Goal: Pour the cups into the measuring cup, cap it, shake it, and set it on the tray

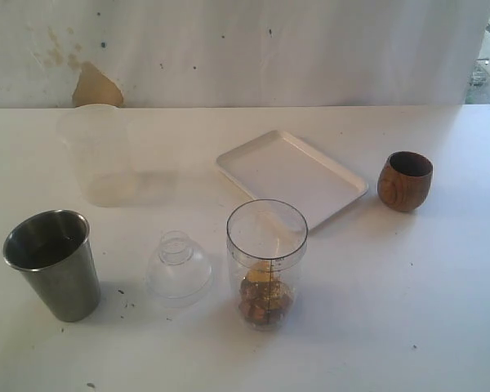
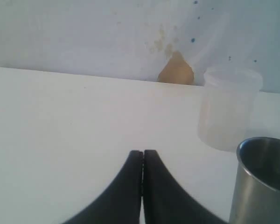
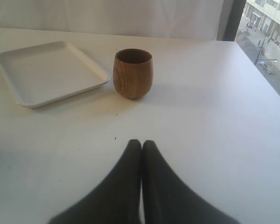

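The measuring cup (image 1: 267, 261) stands upright at the front middle of the table, uncapped, with brown bits in its bottom. A clear domed cap (image 1: 179, 265) lies just left of it. The steel tumbler (image 1: 55, 263) (image 2: 263, 179) stands front left, the frosted plastic cup (image 1: 95, 155) (image 2: 228, 107) behind it. Right of the white tray (image 1: 291, 176) (image 3: 49, 70) stands the wooden cup (image 1: 405, 180) (image 3: 133, 73). My left gripper (image 2: 143, 153) is shut and empty, short of the tumbler. My right gripper (image 3: 141, 143) is shut and empty, some way before the wooden cup. Neither arm shows in the exterior view.
The white table (image 1: 408, 310) runs back to a stained pale wall (image 1: 229, 49) with a tan patch (image 1: 96, 86). A window (image 3: 266, 32) lies beyond the table's right side. Small dark crumbs (image 1: 126, 304) dot the front left.
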Controlling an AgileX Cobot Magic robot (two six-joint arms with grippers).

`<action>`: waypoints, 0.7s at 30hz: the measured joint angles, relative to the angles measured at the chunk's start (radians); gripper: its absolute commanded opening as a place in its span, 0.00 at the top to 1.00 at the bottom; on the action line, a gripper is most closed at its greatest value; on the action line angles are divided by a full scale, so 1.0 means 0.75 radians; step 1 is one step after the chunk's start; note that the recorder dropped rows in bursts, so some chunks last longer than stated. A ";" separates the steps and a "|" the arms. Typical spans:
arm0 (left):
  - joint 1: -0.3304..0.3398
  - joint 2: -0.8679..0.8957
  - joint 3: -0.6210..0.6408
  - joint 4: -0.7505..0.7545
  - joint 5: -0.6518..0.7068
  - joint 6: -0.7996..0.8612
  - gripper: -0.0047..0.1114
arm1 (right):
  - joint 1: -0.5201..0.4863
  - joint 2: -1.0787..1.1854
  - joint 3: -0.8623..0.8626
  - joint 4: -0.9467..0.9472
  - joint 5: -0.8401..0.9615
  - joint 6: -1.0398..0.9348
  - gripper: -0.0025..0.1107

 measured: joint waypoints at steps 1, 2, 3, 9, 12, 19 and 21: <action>0.000 0.000 0.000 0.000 0.000 0.000 0.95 | 0.000 0.000 0.000 0.000 0.000 0.000 0.98; 0.000 0.000 0.000 0.000 -0.013 0.000 0.95 | 0.000 0.000 0.000 0.000 0.000 0.000 0.98; 0.000 0.000 0.000 0.000 -0.034 0.000 0.95 | 0.000 0.000 0.000 0.000 0.000 0.000 0.98; 0.000 0.000 0.000 -0.131 -0.292 -0.186 0.95 | 0.000 0.000 0.000 0.000 0.000 0.000 0.98; 0.000 0.000 0.000 -0.181 -0.421 -0.319 0.95 | 0.000 0.000 0.000 0.000 0.000 0.002 0.98; 0.000 0.000 0.000 -0.182 -0.566 -0.378 0.33 | 0.000 0.000 0.000 0.000 0.000 0.002 0.98; 0.000 0.000 0.000 -0.174 -0.566 -0.385 0.07 | 0.000 0.000 0.000 0.000 0.000 0.002 0.98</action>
